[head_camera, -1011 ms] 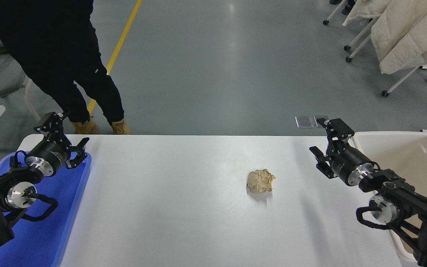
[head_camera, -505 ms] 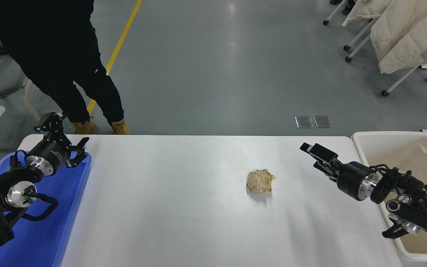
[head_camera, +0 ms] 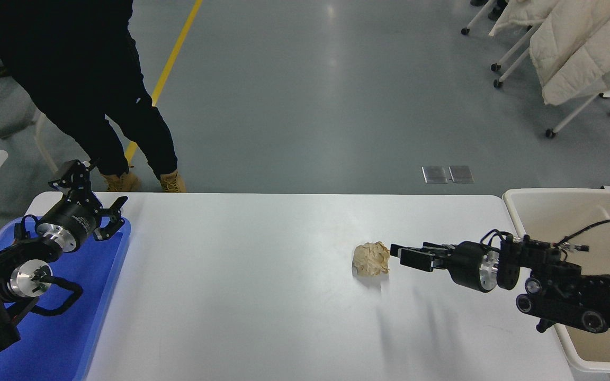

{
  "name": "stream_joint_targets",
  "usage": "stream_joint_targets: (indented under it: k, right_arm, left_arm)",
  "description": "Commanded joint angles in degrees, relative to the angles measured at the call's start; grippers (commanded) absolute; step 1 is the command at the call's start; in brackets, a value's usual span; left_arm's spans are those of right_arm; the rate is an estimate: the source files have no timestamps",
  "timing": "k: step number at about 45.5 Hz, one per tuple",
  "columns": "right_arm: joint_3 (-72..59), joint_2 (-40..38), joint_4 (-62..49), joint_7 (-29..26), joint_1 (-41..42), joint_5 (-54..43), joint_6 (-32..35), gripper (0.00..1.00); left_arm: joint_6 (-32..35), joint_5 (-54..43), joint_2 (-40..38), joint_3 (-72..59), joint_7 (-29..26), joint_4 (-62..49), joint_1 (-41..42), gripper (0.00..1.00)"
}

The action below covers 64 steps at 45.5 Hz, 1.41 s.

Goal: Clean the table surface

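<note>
Head view shows the table surface [head_camera: 241, 296], plain matte white with rounded corners, bare but for a crumpled beige paper wad [head_camera: 371, 259] right of centre. Just right of the wad hovers the right gripper [head_camera: 401, 253], fingers spread open; wide open room lies leftward up to the blue tray [head_camera: 80, 328], over whose far end the left gripper [head_camera: 93, 203] sits open, and the cream bin [head_camera: 570, 201] borders the right edge.
</note>
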Motion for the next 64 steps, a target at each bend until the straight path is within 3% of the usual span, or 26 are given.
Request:
stream_joint_targets:
  k: [1,31,49,64]
  right_arm:
    - [-8.82,7.60,-7.40,-0.05,3.60,-0.18,-0.60,1.00]
    - [-10.23,17.45,-19.17,-0.05,0.71,0.08,1.25,1.00]
    - [-15.41,26.68,-35.08,0.04,-4.13,-0.44,1.69,1.00]
    - [-15.42,26.86,-38.07,-0.05,-5.36,0.08,3.45,1.00]
  left_arm:
    - [0.00,-0.04,0.00,-0.05,-0.01,-0.01,-0.01,1.00]
    - [0.00,0.05,0.00,-0.05,-0.01,-0.01,-0.01,1.00]
    - [0.00,0.05,0.00,0.04,-0.01,-0.01,-0.01,1.00]
    - [0.00,-0.04,0.00,-0.05,-0.01,-0.01,-0.01,1.00]
